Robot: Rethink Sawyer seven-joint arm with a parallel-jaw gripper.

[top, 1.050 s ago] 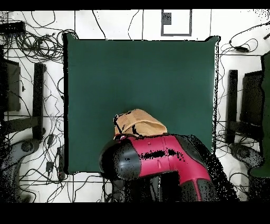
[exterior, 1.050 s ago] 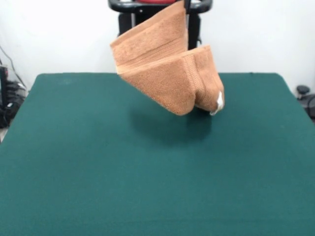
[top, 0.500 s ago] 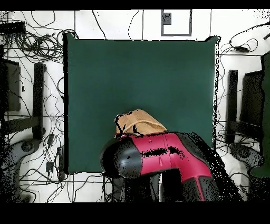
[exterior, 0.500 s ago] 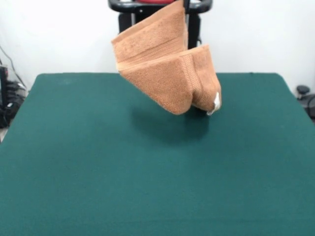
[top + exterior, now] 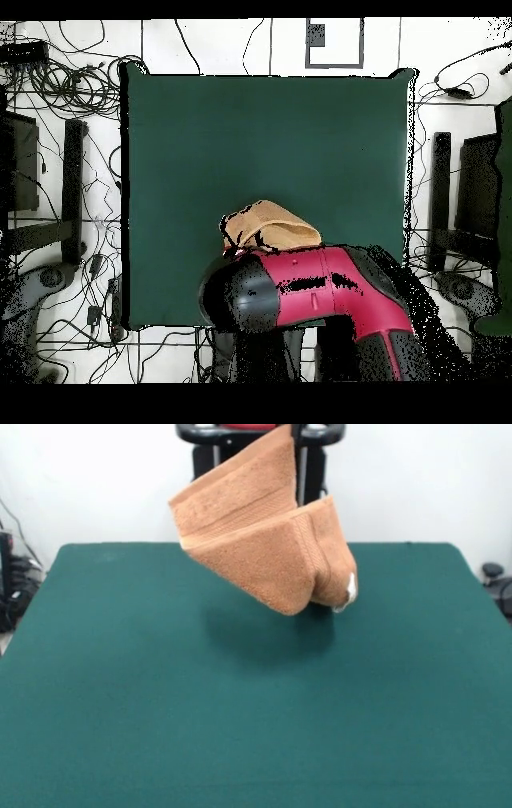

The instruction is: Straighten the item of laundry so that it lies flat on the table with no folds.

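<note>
Towel folded, above table

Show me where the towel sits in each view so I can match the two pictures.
Front view: the towel hangs folded in the air at upper centre, above the green table.
Overhead view: the towel shows just below centre, its lower part hidden under the red and black arm.
Shared landmark: the green table.
</note>
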